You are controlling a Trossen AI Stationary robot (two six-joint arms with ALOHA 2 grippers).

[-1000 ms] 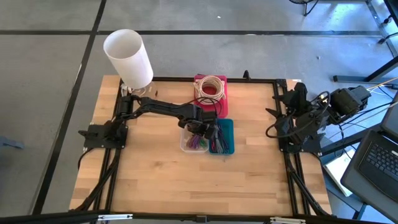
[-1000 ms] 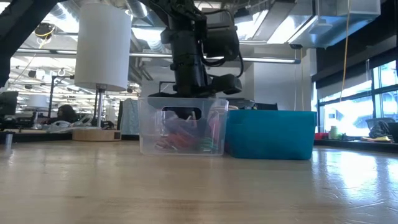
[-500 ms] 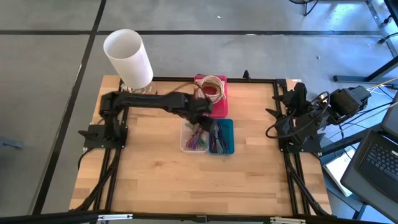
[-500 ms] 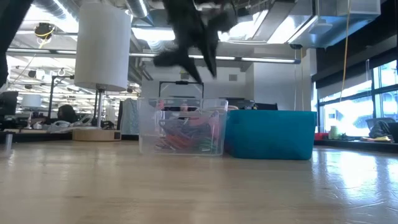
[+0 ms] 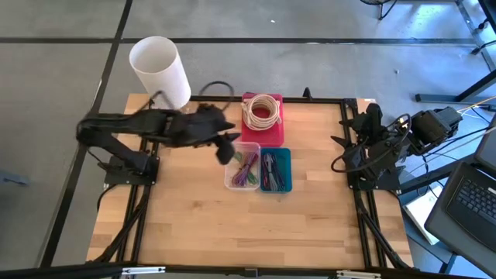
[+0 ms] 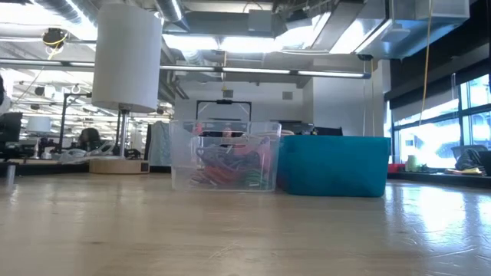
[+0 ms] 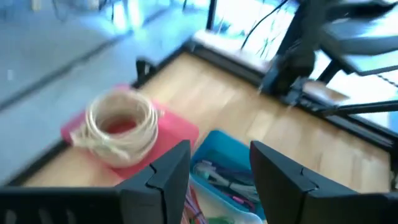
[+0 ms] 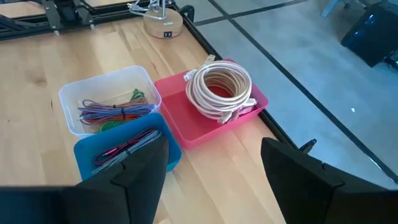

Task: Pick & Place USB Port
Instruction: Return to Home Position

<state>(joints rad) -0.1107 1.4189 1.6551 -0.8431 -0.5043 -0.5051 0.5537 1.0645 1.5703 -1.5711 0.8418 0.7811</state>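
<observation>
Three bins stand together at the table's far middle: a clear bin [image 5: 242,167] of coloured cables, a blue bin [image 5: 276,170] of thin cables, and a pink bin [image 5: 263,118] with a coiled white cable [image 8: 219,87]. No USB port can be told apart among the cables. My left gripper [image 7: 219,149] is raised just left of the clear bin [image 5: 226,149]. It is open, with nothing between its fingers. My right gripper [image 8: 214,146] waits open at the table's right edge.
A white lamp [image 5: 160,71] stands at the far left corner, its base [image 8: 163,25] on the table. Black frame rails run along the table's edges. Bare wood lies in front of the bins [image 6: 230,230]. A laptop [image 5: 469,205] sits off the table's right side.
My left gripper has risen out of the clear bin, swung back toward the table's left edge and turned about. It has left the low view altogether. The bins and their cables stay where they were.
</observation>
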